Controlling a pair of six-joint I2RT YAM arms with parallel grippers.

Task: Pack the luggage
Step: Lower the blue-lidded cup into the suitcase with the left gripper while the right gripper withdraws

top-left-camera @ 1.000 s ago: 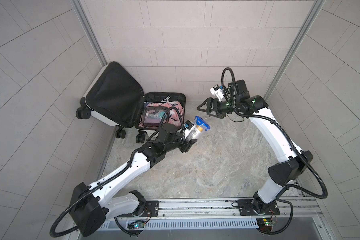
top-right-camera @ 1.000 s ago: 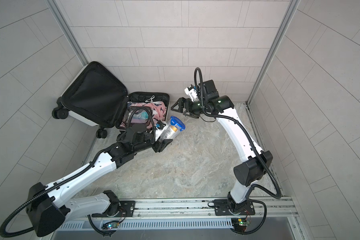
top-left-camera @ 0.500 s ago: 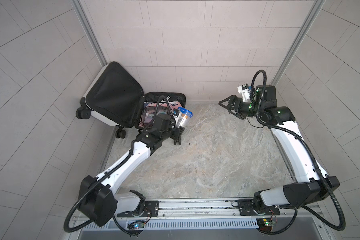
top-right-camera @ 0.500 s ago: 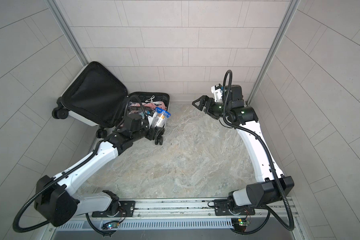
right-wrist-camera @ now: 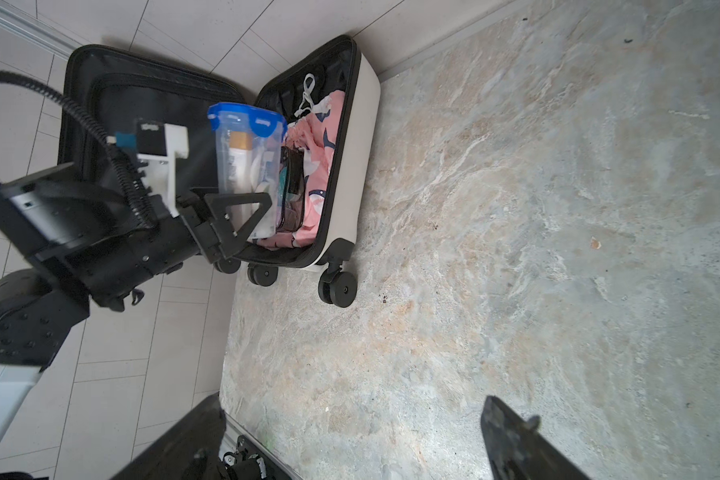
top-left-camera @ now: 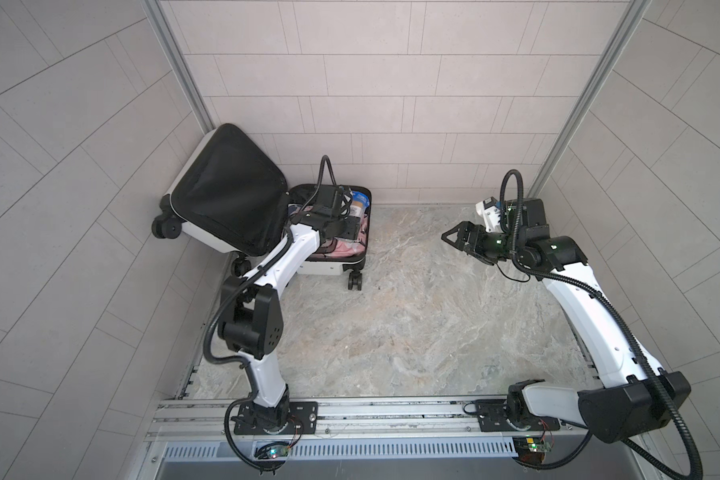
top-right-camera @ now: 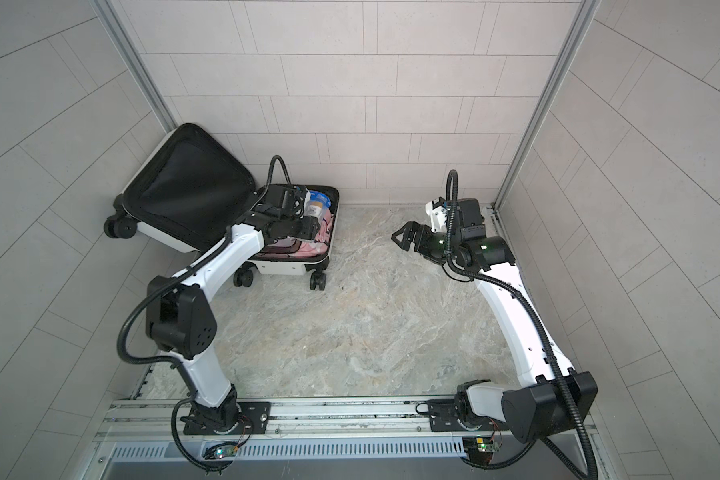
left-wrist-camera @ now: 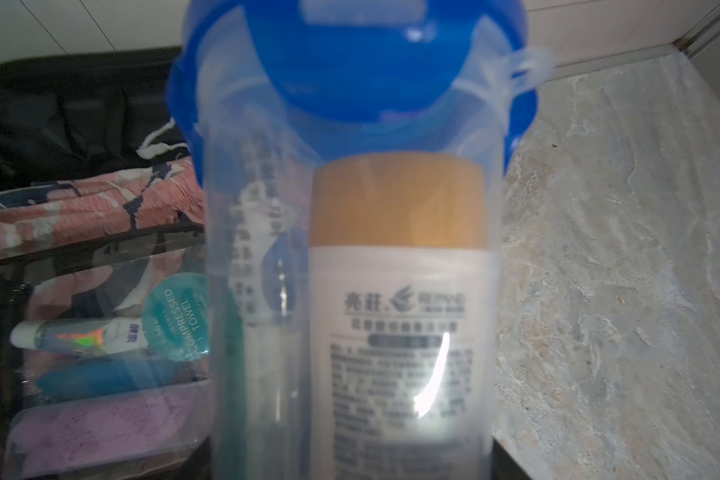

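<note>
Though wide open — white luggage [top-left-camera: 242,216], black-lined

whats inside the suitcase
The luggage holds pink patterned clothing and a clear pouch of toiletries. The left hand holds a blue-lidded container over it, covering the rest.

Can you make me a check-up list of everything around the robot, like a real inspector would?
surface: stone-patterned tabletop.
job's things: luggage open, lid raised; pink clothing and clear pouch inside; blue-lidded container held over them.
clutter: a few dark specks beside the luggage.
grippers: left gripper has its jaws shut on the container; right gripper has its jaws open, empty, away from the luggage.
cables: black hoses loop above both arms, snagged on nothing.
surroundings: grey tiled walls, metal rail at the front.
</note>
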